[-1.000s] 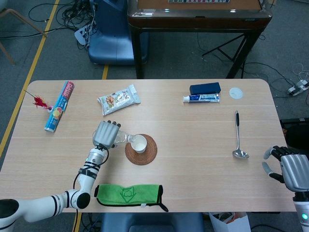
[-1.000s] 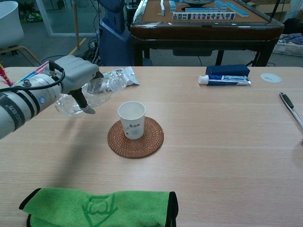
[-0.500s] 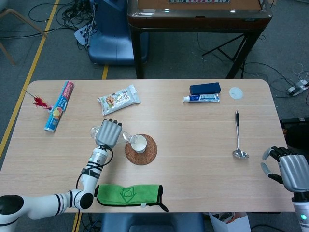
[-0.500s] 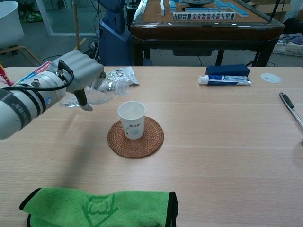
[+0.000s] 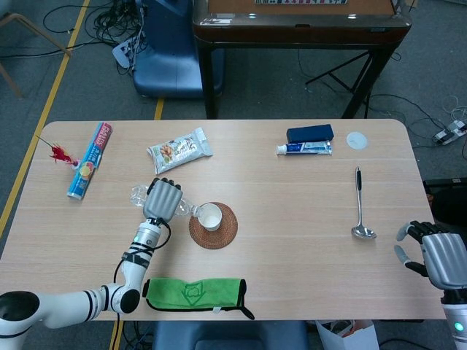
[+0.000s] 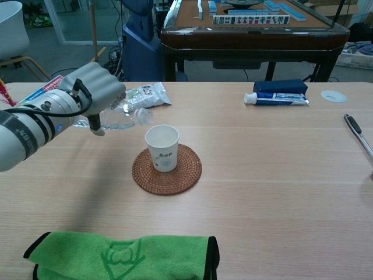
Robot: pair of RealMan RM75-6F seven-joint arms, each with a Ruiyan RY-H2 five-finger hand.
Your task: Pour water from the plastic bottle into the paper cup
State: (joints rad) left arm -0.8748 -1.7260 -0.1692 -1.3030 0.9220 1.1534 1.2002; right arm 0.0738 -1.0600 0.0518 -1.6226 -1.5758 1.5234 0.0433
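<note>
A white paper cup (image 6: 162, 147) stands upright on a round woven coaster (image 6: 167, 170) at the table's middle left. My left hand (image 6: 87, 96) grips a clear plastic bottle (image 6: 122, 116) and holds it about level above the table, its mouth pointing right, just left of the cup's rim and slightly above it. In the head view the left hand (image 5: 162, 198) covers the bottle's middle; the bottle (image 5: 138, 194) shows on both sides of it, next to the cup (image 5: 209, 216). I cannot make out any water stream. My right hand (image 5: 434, 255) hovers at the table's near right corner, fingers apart, holding nothing.
A green towel (image 6: 122, 256) lies at the near edge. A snack packet (image 5: 179, 149) and a foil-wrap box (image 5: 89, 159) sit at the back left. Toothpaste (image 5: 303, 148), a blue box (image 5: 310, 133) and a white lid (image 5: 357, 140) are back right, a ladle (image 5: 359, 204) at right.
My left hand has tipped the bottle from base-low to about level, bringing its mouth down toward the cup's left rim. The right hand has not moved.
</note>
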